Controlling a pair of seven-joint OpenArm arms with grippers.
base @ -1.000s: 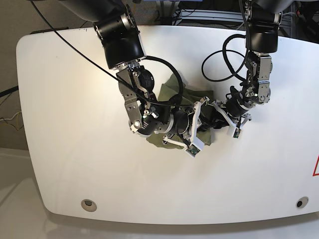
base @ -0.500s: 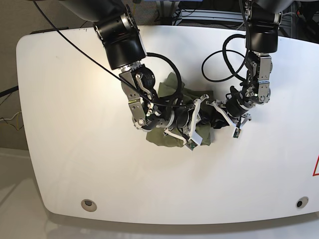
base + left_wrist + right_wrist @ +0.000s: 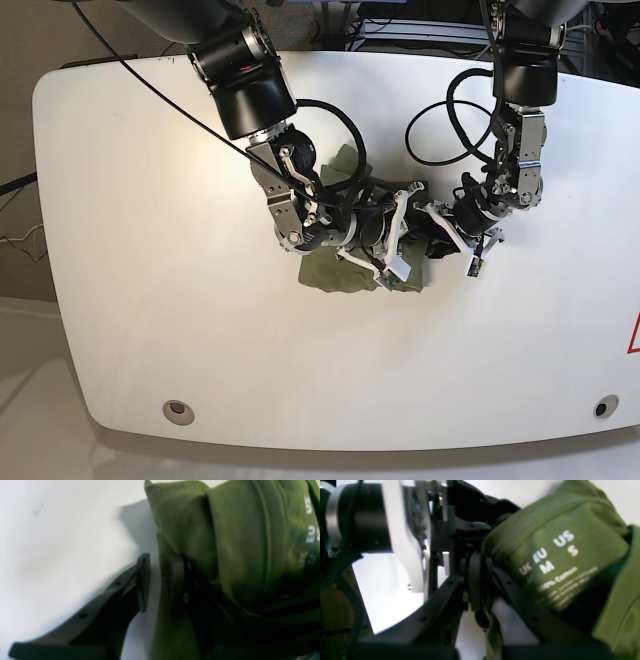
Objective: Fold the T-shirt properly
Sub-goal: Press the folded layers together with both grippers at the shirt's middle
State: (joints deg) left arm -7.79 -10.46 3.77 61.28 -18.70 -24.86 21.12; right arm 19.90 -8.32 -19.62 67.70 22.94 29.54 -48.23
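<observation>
— Claws first: how are they being held?

— On the right arm, the black-fingered right gripper [image 3: 476, 580] is being kept fully clenched, its two pads pressed flat together. A thin strand of olive cloth is being seen hanging just below the pads, so a pinch of fabric seems to be trapped there, though the blur is keeping that from being certain. The left gripper [image 3: 160, 580] is being held only partly closed: one black finger [image 3: 143, 580] is lying bare over the table, the other is being buried against the cloth, and an edge of fabric is sitting in the narrow gap between them.

— And the garment itself?

— The plain olive-green soft cotton T-shirt [image 3: 345, 272] is being kept bunched in a crumpled heap near the middle of the white rounded tabletop [image 3: 150, 300], between the two arms and largely covered by them. In the right wrist view a fold of it is being draped over one finger, with the small white printed size label [image 3: 550, 562] turned up towards the camera. The same lettering is being glimpsed at the right edge of the left wrist view.

— Farther back?

— In the base view both wrists are being brought close together over the heap, and looping black cables [image 3: 440, 120] are being trailed across the table behind them.
</observation>
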